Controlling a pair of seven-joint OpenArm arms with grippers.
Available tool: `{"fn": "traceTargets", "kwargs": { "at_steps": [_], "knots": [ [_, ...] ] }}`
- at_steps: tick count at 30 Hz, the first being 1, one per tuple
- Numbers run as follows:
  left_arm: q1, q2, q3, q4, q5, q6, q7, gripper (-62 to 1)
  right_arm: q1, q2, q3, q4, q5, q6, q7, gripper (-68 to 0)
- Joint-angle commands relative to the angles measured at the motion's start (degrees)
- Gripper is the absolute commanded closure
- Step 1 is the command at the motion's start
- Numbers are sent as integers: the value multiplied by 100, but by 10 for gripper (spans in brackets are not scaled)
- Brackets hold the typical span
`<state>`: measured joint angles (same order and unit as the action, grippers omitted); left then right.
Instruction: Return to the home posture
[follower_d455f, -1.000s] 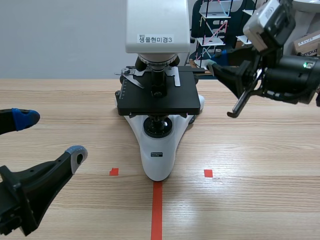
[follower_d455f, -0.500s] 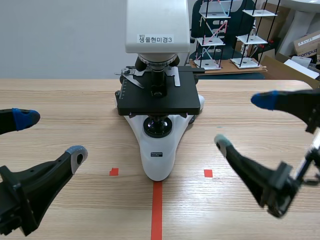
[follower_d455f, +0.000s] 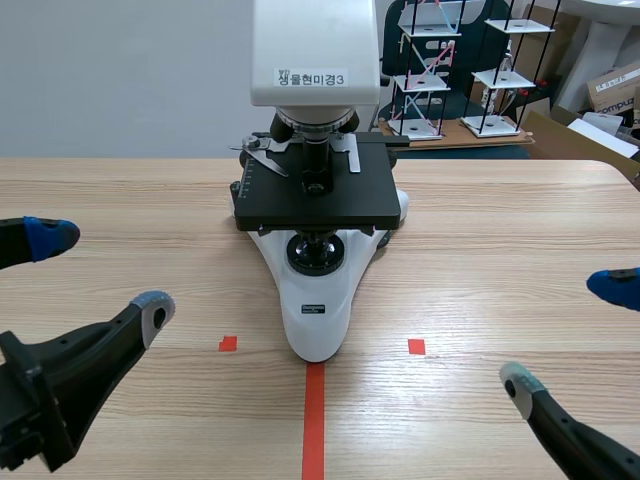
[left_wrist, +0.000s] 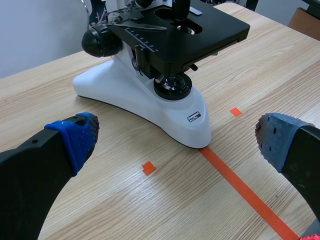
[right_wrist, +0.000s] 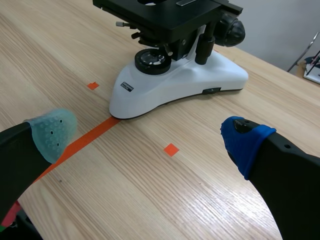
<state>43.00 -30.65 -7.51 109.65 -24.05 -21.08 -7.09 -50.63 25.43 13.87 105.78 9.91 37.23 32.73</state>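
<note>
The left gripper (follower_d455f: 100, 272) is hovering low on its own side, its fingers spread wide. The right gripper (follower_d455f: 566, 332) is hanging low opposite, its fingers equally parted.

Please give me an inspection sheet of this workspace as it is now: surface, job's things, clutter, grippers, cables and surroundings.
Surface: wooden table with orange-red tape marks, no spill or damage seen.
Job's things: microscope upright at the table's middle, its base at the end of the tape line, touched by neither gripper.
Clutter: nothing seen.
Grippers: left gripper open and holding nothing, low beside the microscope; right gripper open and holding nothing, low on the other side.
Cables: nothing seen.
Surroundings: white shelf racks and cardboard boxes behind the table's far edge; no person in view.
</note>
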Motion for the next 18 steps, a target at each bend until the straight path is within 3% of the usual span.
{"fn": "traceTargets", "kwargs": {
  "at_steps": [1, 15, 18],
  "knots": [
    [-2, 2, 42, 76, -35, -11, -76, -623, 81, 59, 48, 81, 83, -11, 72, -642],
    [-2, 2, 42, 76, -33, -9, -72, -623, 79, 61, 199, 81, 83, 9, 621, -644],
    [-2, 2, 42, 76, -33, -9, -72, -623, 79, 61, 199, 81, 72, 9, 599, -679]
  ]
}}
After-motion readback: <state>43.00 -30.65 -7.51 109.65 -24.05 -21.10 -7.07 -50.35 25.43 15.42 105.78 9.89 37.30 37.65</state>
